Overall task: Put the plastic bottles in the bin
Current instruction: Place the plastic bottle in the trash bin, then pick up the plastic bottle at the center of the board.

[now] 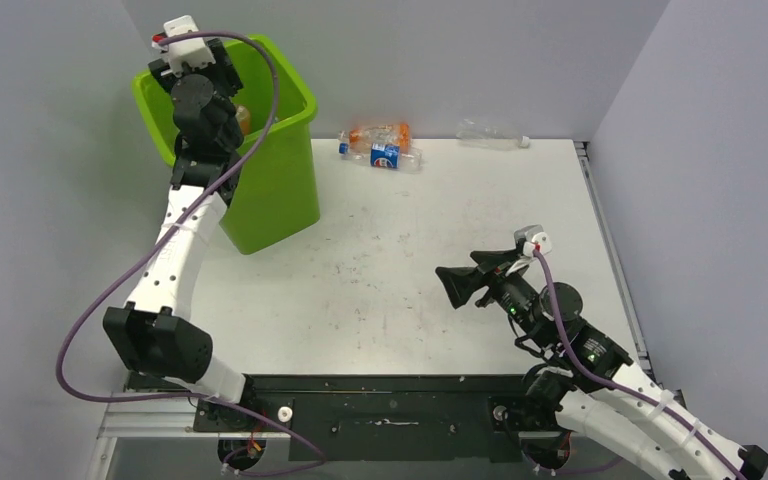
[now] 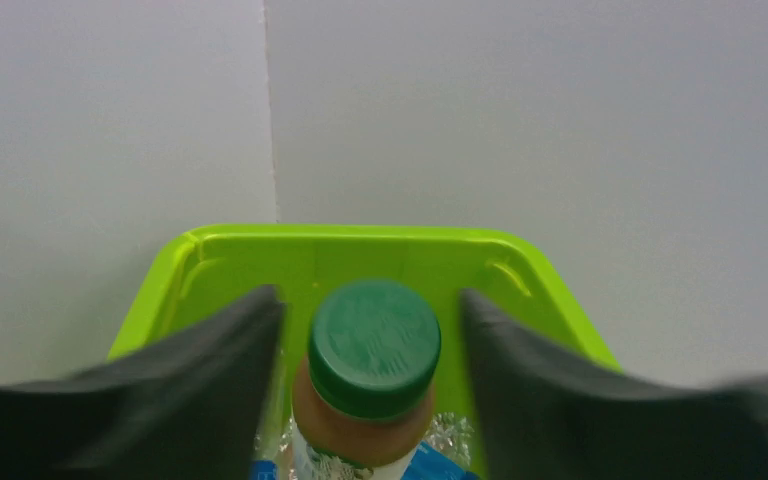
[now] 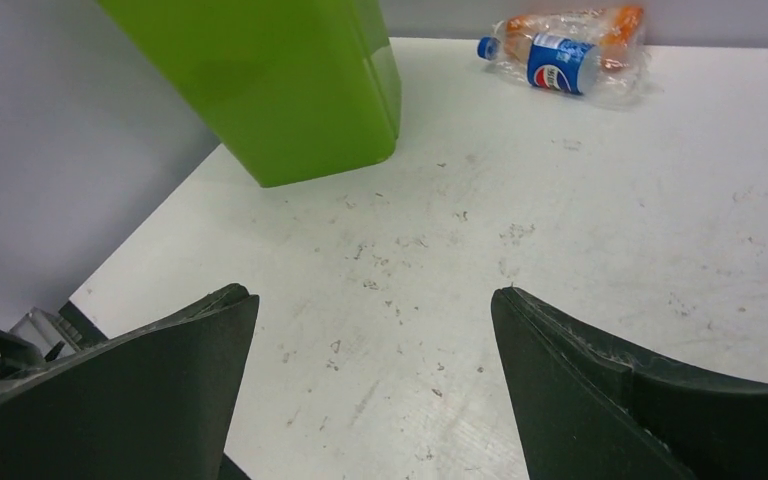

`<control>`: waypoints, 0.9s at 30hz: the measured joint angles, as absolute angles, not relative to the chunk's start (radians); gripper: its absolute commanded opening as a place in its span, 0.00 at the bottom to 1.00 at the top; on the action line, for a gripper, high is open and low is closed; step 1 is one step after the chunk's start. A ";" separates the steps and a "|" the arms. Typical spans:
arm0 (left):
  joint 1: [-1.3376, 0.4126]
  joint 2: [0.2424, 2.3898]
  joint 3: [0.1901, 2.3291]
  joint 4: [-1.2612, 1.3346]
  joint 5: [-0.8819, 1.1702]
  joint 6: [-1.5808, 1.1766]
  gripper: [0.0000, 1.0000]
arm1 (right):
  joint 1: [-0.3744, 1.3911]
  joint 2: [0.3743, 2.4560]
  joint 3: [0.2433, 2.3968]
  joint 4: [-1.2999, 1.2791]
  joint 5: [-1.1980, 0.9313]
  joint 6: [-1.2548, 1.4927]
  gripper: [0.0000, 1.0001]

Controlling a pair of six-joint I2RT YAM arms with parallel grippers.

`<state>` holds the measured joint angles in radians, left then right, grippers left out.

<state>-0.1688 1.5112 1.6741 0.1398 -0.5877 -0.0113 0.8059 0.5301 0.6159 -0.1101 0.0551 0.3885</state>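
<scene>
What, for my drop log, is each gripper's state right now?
Left gripper: open, green-capped bottle loose between its fingers, above the bin.
Right gripper: open, holding nothing.

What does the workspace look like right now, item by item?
Surface: white table, scuffed.
Job's things: green bin far left; green-capped bottle over it; Pepsi bottle, orange bottle and clear bottle lying at far edge.
Clutter: nothing seen.
Grippers: left gripper straddles green-capped bottle, grip unclear; right gripper open, empty.
Cables: purple cable along each arm.
Surroundings: grey walls.
</scene>
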 measured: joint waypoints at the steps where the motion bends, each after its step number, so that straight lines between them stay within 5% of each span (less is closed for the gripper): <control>1: -0.169 1.526 1.673 0.156 -0.596 0.003 0.97 | 0.806 0.527 0.603 -0.110 0.070 0.399 0.90; 5: -0.210 1.529 1.673 0.249 -0.627 0.062 0.96 | 0.806 0.546 0.581 -0.113 0.134 0.433 0.90; 15: -0.675 1.269 1.615 0.273 -0.498 0.118 0.96 | 0.791 0.842 0.627 0.038 0.310 0.490 0.90; 27: -0.814 0.801 0.959 0.046 -0.184 -0.148 0.96 | 0.500 1.617 1.037 0.317 0.114 0.426 0.90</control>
<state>-0.8143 0.8005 0.9588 0.0456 -0.1844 -0.1482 0.4999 1.6173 1.0374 0.3172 0.1143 0.4263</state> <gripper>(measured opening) 0.960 0.897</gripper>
